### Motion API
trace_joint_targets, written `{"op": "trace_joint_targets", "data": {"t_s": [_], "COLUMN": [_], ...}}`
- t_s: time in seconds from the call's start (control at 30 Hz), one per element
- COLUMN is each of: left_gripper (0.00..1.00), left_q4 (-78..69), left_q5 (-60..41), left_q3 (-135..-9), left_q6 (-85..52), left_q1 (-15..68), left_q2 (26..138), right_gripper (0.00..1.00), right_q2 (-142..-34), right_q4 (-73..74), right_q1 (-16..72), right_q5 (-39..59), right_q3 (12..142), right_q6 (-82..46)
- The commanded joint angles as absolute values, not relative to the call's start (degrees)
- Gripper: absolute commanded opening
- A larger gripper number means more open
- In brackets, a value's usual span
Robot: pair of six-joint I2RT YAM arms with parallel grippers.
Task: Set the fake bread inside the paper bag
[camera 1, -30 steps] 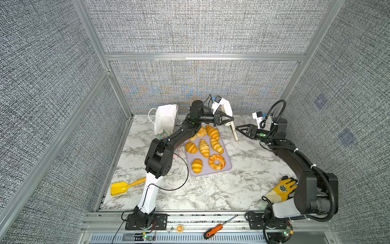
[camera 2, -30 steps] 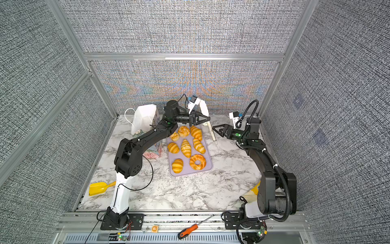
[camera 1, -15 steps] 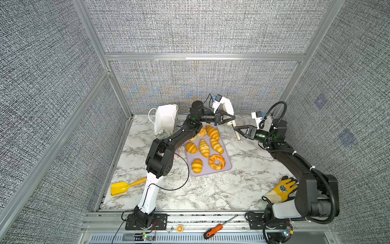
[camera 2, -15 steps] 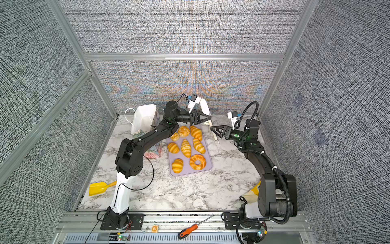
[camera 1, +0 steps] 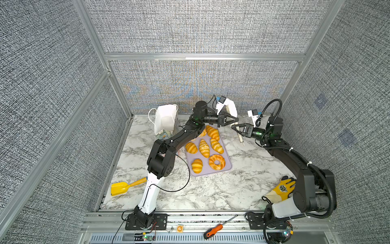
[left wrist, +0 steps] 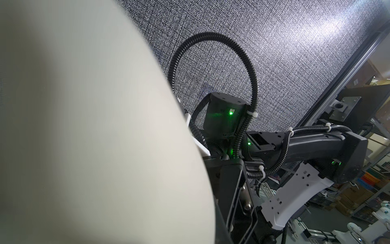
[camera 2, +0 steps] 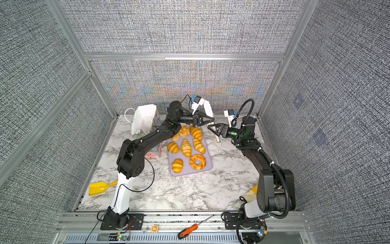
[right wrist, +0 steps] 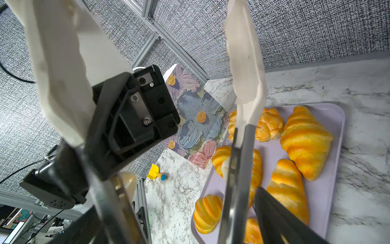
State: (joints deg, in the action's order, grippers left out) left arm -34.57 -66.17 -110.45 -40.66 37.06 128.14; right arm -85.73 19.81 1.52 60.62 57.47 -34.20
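Right gripper (camera 1: 238, 132): jaws spread wide, nothing between them; in the right wrist view its pale fingers (right wrist: 245, 69) stand far apart, with the black head of the left gripper (right wrist: 130, 118) showing between them; left gripper, in a top view (camera 2: 203, 120): jaws closed, nothing made out in them, though the left wrist view is mostly blocked by a blurred pale shape, so a small thing pinched there cannot be ruled out; the two grippers hang close together over the far right corner of the lilac tray (camera 1: 228, 166), and whether they touch cannot be told; fake bread (camera 2: 186, 147): eight pieces counted in a top view, all lying on the tray, the ring-shaped piece (camera 2: 197, 162) at the near right, two pieces at the far end partly hidden under the left arm; paper bag (camera 1: 165, 120): upright at the rear left of the table, base just beside the tray's left edge, mouth open, white lining showing, floral side plain in the right wrist view (right wrist: 196, 114); no bread seen inside, though its bottom is not in sight; judged progress: nothing placed yet, no piece in a grip, all eight to be moved, the first pick not begun; items apart from the task: yellow scoop (camera 1: 121, 188) near left, yellow glove (camera 1: 281, 189) near right, screwdriver (camera 1: 213, 231) on the front rail.
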Motion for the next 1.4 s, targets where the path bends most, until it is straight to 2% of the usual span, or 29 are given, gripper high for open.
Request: {"op": "trace_joint_targets", "data": {"t_s": [0.0,0.4,0.97,1.07,1.23,1.37], "left_gripper": [0.02,0.02,0.02,0.03,0.06,0.14], "left_q4": [-36.2,-43.3,-50.3,-50.8,-52.4,-56.0], "left_q5": [-66.3,-66.5,-66.5,-66.5,-66.6,-66.4], "left_q3": [-111.0,-109.2,-108.2,-108.1,-107.8,-106.9], "left_q6": [-39.7,-44.8,-50.3,-50.4,-52.0,-54.8], "left_q1": [37.3,38.3,38.4,38.4,38.3,37.8], "left_q2": [128.3,128.4,128.7,128.4,128.6,128.7], "right_gripper": [0.96,0.89,0.69,0.65,0.63,0.60], "right_q2": [-86.0,-86.9,-86.8,-86.4,-85.6,-85.2], "right_q4": [20.7,21.1,16.5,13.5,11.5,10.0], "right_q1": [1.9,2.6,2.6,2.4,1.9,1.3], "right_q5": [61.2,61.2,60.9,60.2,59.8,59.9], "right_q3": [58.1,59.3,60.0,60.2,60.2,60.2], "right_q6": [-34.4,-34.5,-31.8,-29.8,-28.3,-27.5]}}
